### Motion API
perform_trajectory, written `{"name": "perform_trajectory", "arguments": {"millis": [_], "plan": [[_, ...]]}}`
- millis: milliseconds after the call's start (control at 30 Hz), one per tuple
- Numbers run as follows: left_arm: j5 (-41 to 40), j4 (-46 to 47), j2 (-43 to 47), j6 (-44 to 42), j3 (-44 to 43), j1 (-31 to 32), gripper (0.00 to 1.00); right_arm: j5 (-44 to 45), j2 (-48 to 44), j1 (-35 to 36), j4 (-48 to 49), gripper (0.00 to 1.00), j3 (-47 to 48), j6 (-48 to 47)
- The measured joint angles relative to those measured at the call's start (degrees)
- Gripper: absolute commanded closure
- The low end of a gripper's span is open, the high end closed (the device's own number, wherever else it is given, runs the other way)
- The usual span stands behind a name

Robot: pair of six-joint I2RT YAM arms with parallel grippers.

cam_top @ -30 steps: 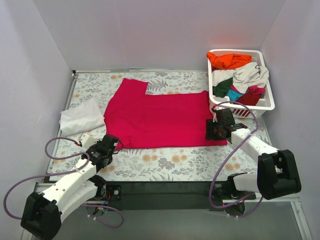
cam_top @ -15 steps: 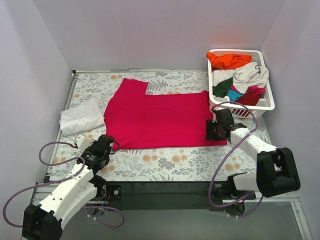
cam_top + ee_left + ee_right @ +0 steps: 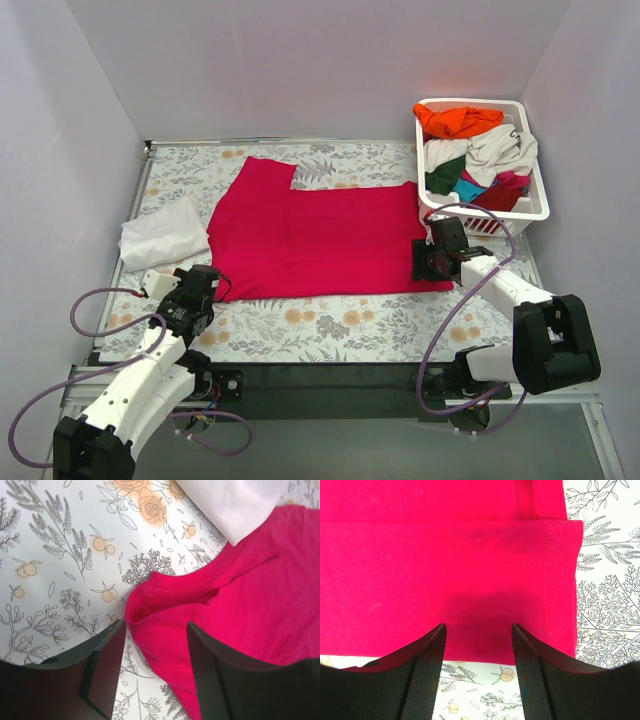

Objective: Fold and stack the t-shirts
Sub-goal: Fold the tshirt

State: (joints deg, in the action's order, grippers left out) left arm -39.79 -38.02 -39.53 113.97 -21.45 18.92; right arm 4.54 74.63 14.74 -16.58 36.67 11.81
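A large crimson-pink t-shirt (image 3: 320, 235) lies spread flat on the flowered table, part folded. My left gripper (image 3: 208, 284) stands open at its near left corner. In the left wrist view that rumpled corner (image 3: 165, 610) lies between the fingers of the left gripper (image 3: 156, 630), resting loose on the table. My right gripper (image 3: 424, 262) is open over the shirt's near right hem (image 3: 470, 580); in its wrist view both fingertips are over the cloth, inside its edge, without pinching it. A folded white t-shirt (image 3: 163, 232) lies left of the crimson one, its corner (image 3: 235, 505) touching it.
A white slotted basket (image 3: 535, 205) at the back right holds more t-shirts: orange (image 3: 458, 120), off-white (image 3: 500, 150), green (image 3: 445, 178), teal (image 3: 468, 188). Grey walls close in the table on three sides. Purple cables loop beside both arms.
My left gripper has gone from shut to open and shifted a little left along the crimson shirt's near corner. The right gripper has barely moved.
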Motion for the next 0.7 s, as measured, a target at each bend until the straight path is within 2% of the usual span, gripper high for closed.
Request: {"name": "perform_trajectory", "arguments": {"millis": [133,233,367,500,700], "plan": [[-0.9,-2.2,0.5,-0.1,-1.7,-0.3,0.32,0.2,0.0,0.0,0.0,0.50,0.0,0.0],[-2.1,-2.8,1.7,-1.7,-4.5,-0.4,0.31,0.6,0.0,0.0,0.0,0.51,0.0,0.0],[-2.3,2.7,0.6,-6.7,-6.9,-0.4,0.31,0.7,-1.4,0.0,0.0,0.51,0.0,-0.1],[-0.7,11.8,-10.0,-12.1,-8.6,1.0,0.31,0.7,-4.2,0.2,0.0,0.51,0.5,-0.2],[1.7,24.3,-27.7,-19.2,-13.8,9.8,0.30,0.7,-3.0,1.2,0.0,0.51,4.6,0.0]]}}
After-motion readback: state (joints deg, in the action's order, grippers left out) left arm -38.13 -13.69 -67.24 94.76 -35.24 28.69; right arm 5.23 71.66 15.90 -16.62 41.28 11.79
